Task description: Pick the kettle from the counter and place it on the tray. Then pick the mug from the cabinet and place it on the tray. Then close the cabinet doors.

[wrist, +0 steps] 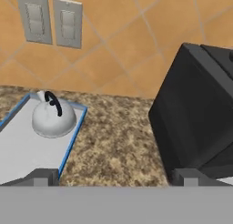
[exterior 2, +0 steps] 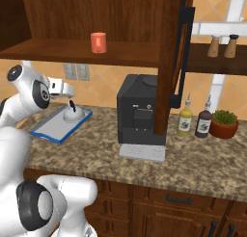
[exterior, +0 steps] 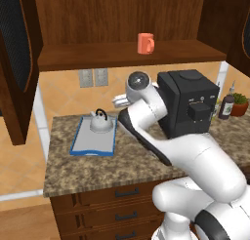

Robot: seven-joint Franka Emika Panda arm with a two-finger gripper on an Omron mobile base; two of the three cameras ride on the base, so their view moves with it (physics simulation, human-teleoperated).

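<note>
Claw (wrist: 116, 180) open, nothing between its tips; we see it held above the worktop (exterior: 97, 168), just right of the tray (exterior: 93, 149), pointing forward toward the tiled wall.

Counts on our side: one kettle (exterior: 100, 122), one tray, one mug (exterior: 145, 43), two cabinet doors.

Kettle sits upright on the tray's far end, black handle up. In the hand view it (wrist: 53, 118) lies left of the claw, well clear of the tips. Tray lies flat on the worktop's left part.

Mug stands upright on the cabinet (exterior: 122, 19) shelf, above and right of the kettle, handle to the right. Both doors swung open: left door (exterior: 17, 63) at the left edge of the left base view, right door (exterior 2: 171, 62) hanging in front of the coffee machine (exterior 2: 140, 115) in the right base view.

Arm bends up from the base, elbow low over the worktop, wrist raised between tray and coffee machine.

Around: two wall outlets (exterior: 93, 78) behind the tray, two bottles (exterior 2: 195, 120) and a potted plant (exterior 2: 224, 124) right of the machine, two shakers (exterior 2: 223, 46) on a side shelf.
</note>
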